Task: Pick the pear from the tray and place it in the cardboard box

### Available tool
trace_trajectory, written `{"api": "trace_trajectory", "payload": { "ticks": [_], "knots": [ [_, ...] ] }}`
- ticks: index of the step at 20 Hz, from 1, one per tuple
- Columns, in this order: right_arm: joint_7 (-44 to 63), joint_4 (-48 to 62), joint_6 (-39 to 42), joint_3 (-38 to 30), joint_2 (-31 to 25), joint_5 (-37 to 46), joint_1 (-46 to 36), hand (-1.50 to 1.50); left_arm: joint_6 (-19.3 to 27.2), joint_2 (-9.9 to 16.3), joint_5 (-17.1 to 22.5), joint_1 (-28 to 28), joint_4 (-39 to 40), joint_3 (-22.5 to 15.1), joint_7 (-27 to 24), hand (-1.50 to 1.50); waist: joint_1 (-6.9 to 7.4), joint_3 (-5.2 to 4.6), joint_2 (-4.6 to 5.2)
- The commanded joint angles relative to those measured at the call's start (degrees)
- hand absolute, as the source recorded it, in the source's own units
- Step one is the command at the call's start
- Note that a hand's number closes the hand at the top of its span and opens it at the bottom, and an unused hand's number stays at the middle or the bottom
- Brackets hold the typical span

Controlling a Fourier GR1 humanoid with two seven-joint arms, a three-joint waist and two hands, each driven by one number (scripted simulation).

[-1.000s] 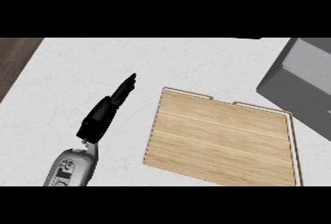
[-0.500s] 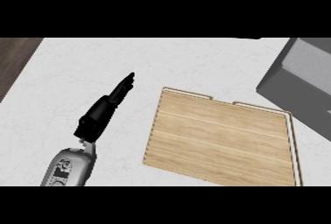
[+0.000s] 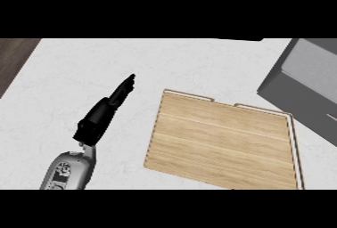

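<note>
The left hand [image 3: 105, 113], fingers straight and together, points toward one o'clock over the counter [image 3: 79, 62], holding nothing. Right of it the wooden tray [image 3: 223, 140] shows no pear, nor does any cardboard box appear; only a grey unit [image 3: 306, 84] at two o'clock. A pear would likely be light, smooth and bruisable, best cupped round its wide belly.

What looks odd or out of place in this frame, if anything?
The wooden tray shows no pear, and no pear is visible anywhere on the counter. The tray also sits slightly askew. Only the left robot hand shows, fingers straight, left of the tray. The grey box sits at upper right.
</note>
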Motion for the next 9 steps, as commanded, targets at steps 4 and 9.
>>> {"api": "trace_trajectory", "payload": {
  "ticks": [4, 9],
  "knots": [
    [-3.03, 5.90, 16.19, -5.70, 6.56, -13.12, -2.59, -1.50, 0.48, -0.46, -0.31, -0.68, -0.14, -0.14, 0.31, 0.00, 0.23, 1.24, 0.76],
    [4.35, 9.80, 25.53, -9.21, 4.83, -21.05, -5.03, -1.50, -0.29, -0.38, 0.33, 0.24, 0.38, -0.17, -0.04, 0.00, 0.69, 1.21, 0.96]
  ]
}}
